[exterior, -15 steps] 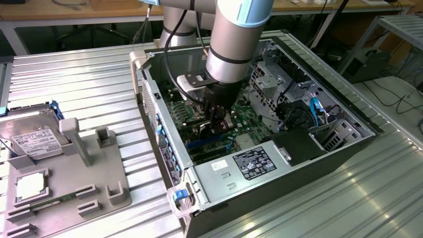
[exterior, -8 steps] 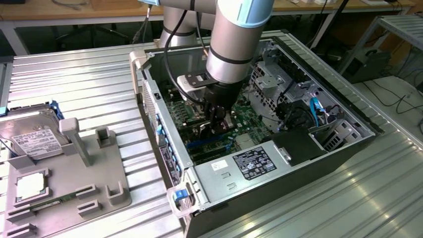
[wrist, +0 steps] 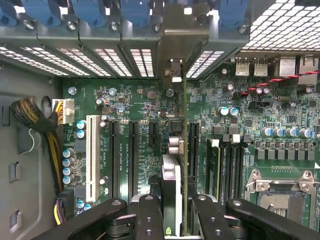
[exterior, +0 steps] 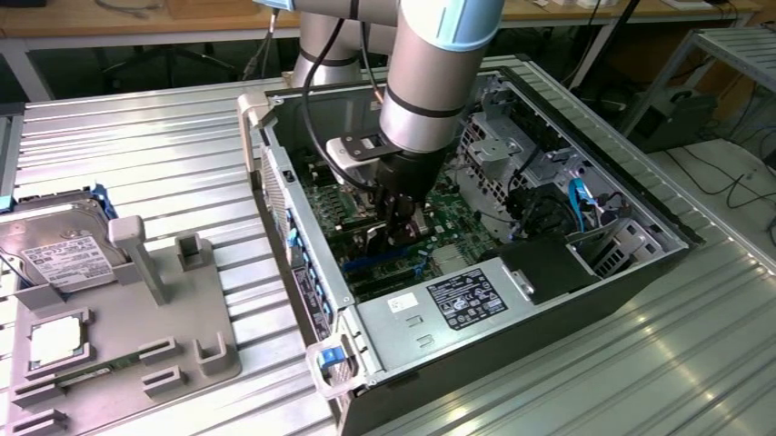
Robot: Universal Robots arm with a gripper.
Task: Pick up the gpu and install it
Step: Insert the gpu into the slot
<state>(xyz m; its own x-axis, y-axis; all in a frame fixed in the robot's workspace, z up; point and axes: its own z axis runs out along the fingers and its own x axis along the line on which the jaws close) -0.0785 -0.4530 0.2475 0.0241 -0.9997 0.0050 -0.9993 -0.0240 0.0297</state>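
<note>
While inside the case (exterior: 363,345), hand (wrist: 175,210) gripping gpu (wrist: 172,175) upright

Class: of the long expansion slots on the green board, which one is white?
The slot nearest the yellow cable bundle; the others are black.

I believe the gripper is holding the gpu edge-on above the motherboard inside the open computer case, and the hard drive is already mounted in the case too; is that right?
Not quite: the hard drive is not in the computer case; the exterior view shows it on the grey holder outside, at that view's left. The rest holds: the gripper grips the gpu edge-on above the motherboard inside the open case.
</note>
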